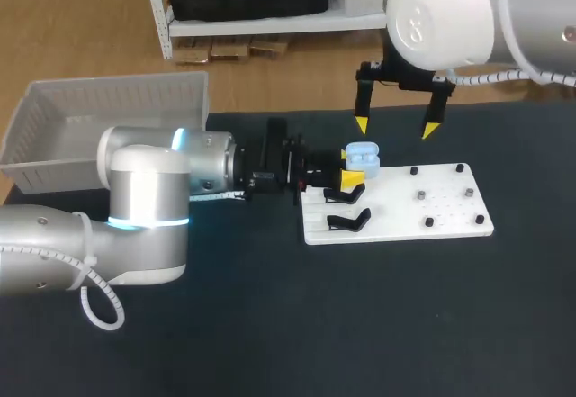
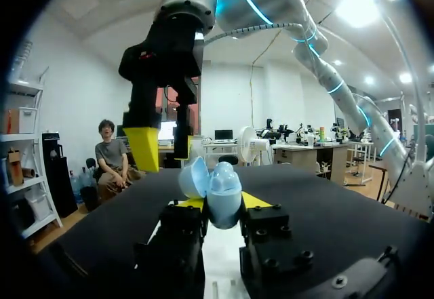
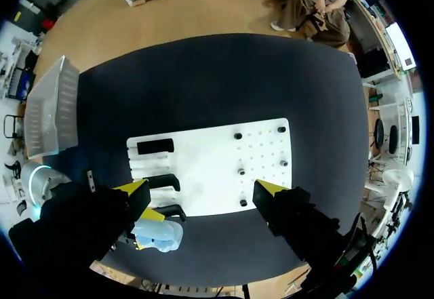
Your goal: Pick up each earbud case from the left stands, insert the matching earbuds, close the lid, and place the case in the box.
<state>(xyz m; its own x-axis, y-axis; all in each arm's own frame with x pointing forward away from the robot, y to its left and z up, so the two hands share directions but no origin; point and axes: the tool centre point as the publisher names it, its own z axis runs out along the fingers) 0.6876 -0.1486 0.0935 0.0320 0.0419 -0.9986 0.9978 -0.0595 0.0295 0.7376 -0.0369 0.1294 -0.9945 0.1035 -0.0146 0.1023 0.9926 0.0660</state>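
Between the yellow tips of the left claw (image 2: 224,201), a pale-blue rounded plastic earbud case (image 2: 220,184) is sitting clenched from both sides, its lid hanging open. The case is being held just above the left edge of the flat white plastic stand board (image 1: 396,210). The right claw (image 1: 396,128) is hovering over that board's far edge, fingers spread wide and gripping nothing. Black curved plastic stands (image 1: 346,221) are lying near the board's left edge, and small dark pieces (image 1: 420,196), possibly earbuds, are dotting its right half. Well to the left of the board, the translucent white plastic box (image 1: 108,113) is showing no case that I can make out. By my judgement the pick-up and inserting earbuds are done; closing the lid and boxing are remaining.
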